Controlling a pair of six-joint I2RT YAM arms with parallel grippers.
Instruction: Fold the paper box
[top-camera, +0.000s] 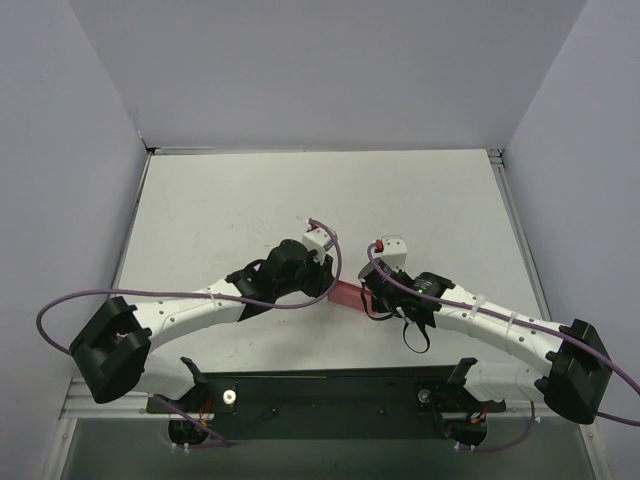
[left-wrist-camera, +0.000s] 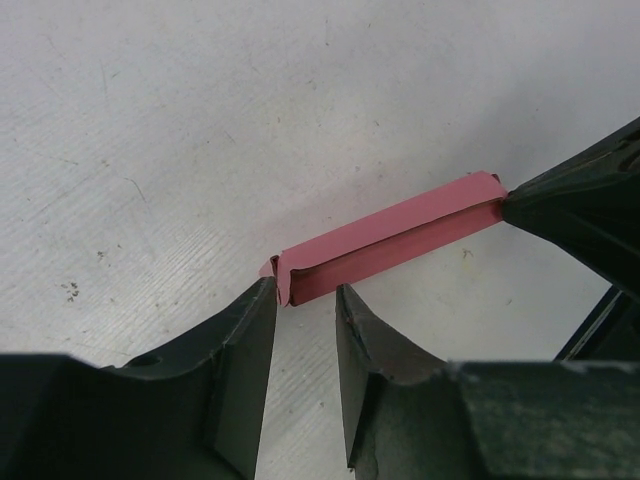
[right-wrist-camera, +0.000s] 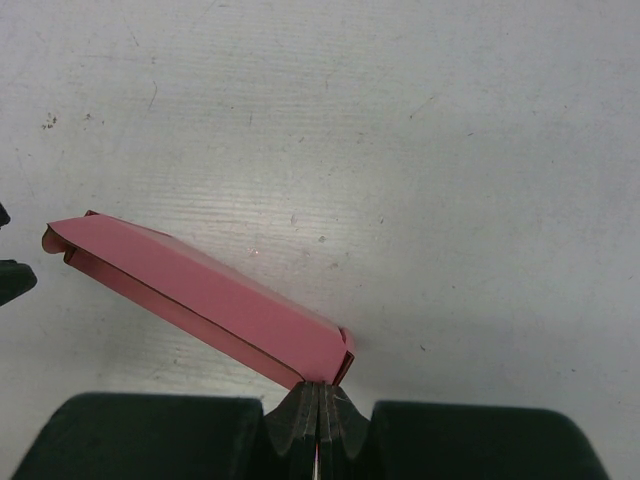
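Pinches one end of the paper box (right-wrist-camera: 200, 295) in the right gripper (right-wrist-camera: 318, 398), pressed together on the card; brackets the opposite end with the left gripper (left-wrist-camera: 305, 300), narrowly apart.

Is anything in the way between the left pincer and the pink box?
No, nothing that I can see. The left pincer is open, and one end of the paper box sits right at its fingertips. The right pincer is pinching the box's other end.
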